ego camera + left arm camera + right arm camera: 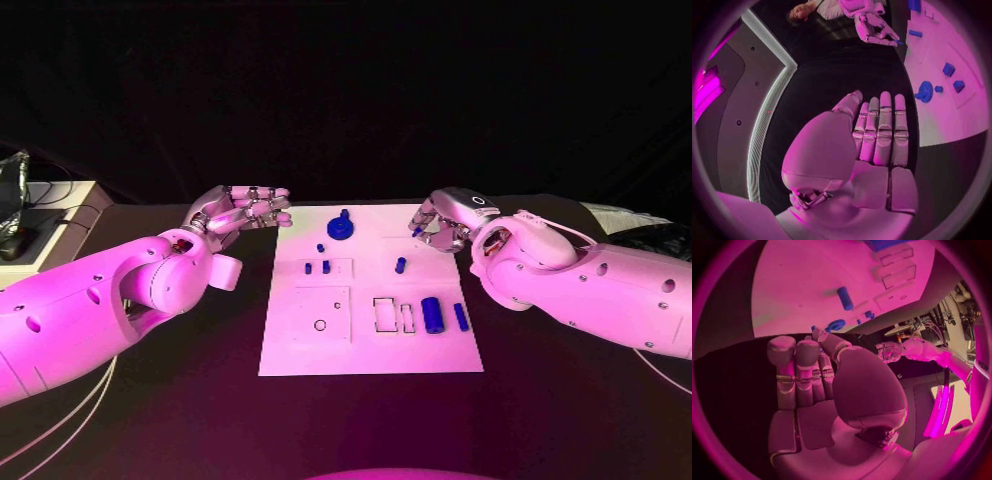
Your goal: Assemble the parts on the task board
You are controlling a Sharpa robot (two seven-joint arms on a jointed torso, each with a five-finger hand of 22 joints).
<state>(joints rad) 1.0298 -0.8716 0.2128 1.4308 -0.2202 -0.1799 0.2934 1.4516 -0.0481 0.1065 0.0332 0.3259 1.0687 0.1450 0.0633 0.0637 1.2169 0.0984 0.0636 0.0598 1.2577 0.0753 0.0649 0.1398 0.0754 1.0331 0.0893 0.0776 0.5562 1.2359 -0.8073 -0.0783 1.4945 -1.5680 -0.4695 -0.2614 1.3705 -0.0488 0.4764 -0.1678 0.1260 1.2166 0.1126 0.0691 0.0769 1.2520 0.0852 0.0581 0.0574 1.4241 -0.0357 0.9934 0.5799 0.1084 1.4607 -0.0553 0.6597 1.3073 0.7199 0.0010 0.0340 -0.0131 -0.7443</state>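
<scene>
Head view: white task board (289, 350) sitting mid-table, blue parts scattered over it. Looks early-to-middling in the job, judging by the layout. Round knobbed part (340, 227) standing at the far edge, a couple of small pegs (326, 266) upright in the left block, another peg (400, 265) further right. Still loose by the look of it: fat cylinder (431, 315) and thin bar (462, 317) lying flat at the right, next to empty rectangular slots (385, 314). Ring-shaped hole (320, 325) on the near-left square also unfilled. So plenty left, probably.

Left hand (245, 210) hovering just off the board's far-left corner, fingers held out nearly straight, nothing in them. Left wrist view backs that up: fingers (881, 127) straight and side by side, palm bare, round knobbed part near, off to the hand's right on the board.

Right hand (447, 222) over the far-right corner, fingers bunched with something blue at the tips; can't tell if actually pinching a piece or just hanging over one. Right wrist view no help there. Loose cylinder and bar well on the near side of that hand.
</scene>
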